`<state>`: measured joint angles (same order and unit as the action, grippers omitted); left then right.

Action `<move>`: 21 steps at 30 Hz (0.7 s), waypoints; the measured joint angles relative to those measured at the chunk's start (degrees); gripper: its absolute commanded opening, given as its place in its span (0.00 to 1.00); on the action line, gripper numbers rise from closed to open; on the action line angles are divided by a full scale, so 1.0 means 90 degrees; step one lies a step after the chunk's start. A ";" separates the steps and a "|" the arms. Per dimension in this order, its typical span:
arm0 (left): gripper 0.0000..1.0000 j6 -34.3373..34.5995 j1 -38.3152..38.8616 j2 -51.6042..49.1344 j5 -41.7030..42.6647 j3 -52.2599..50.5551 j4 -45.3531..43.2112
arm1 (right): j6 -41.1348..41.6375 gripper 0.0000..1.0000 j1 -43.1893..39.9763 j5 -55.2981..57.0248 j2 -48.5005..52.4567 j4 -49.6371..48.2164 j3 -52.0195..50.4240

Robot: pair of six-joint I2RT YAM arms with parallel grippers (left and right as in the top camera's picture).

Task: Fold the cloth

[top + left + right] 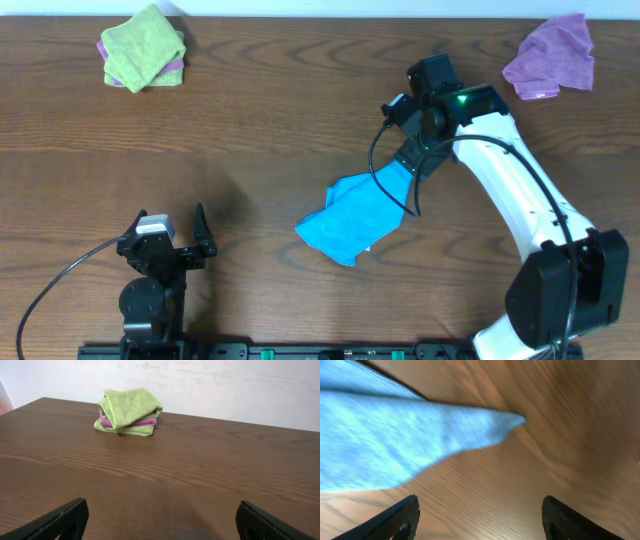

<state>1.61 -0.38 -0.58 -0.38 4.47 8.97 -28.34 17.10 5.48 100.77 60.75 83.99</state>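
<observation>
Wooden table (260,150) bears the blue cloth (350,220) just beside the released right end effector (480,507).

Overhead view, clock from table (260,150) ctr: the cloth (352,218) lies just off ctr toward 5, the folded stack (143,48) sits far out at 10 near the back edge, and a crumpled cloth (551,57) lies far out at 2, also by the back edge (these two well apart, w/ the cloth between them and nearer the front). The right gripper (403,165) is at the cloth's 1 o'clock corner; the left gripper (170,222) is at 8 near the front edge, well apart from the cloth, w/ the folded stack at abt 12 from it.
</observation>
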 measured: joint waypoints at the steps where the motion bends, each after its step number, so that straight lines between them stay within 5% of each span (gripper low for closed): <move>1: 0.96 0.0000 0.0000 0.0000 0.0000 0.0000 0.0000 | 0.0000 0.69 0.0041 -0.0289 0.0000 -0.0007 0.0000; 8: 0.96 0.0000 0.0000 0.0000 0.0000 0.0000 0.0000 | -0.0158 0.64 0.0486 -0.2431 0.0000 -0.0372 0.0000; 21: 0.96 0.0000 0.0000 0.0000 0.0000 0.0000 0.0000 | -0.0100 0.55 0.0850 -0.3759 0.0969 -0.0316 0.0000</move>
<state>1.61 -0.38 -0.58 -0.38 4.47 8.97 -29.23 24.75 -28.36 109.49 57.91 83.99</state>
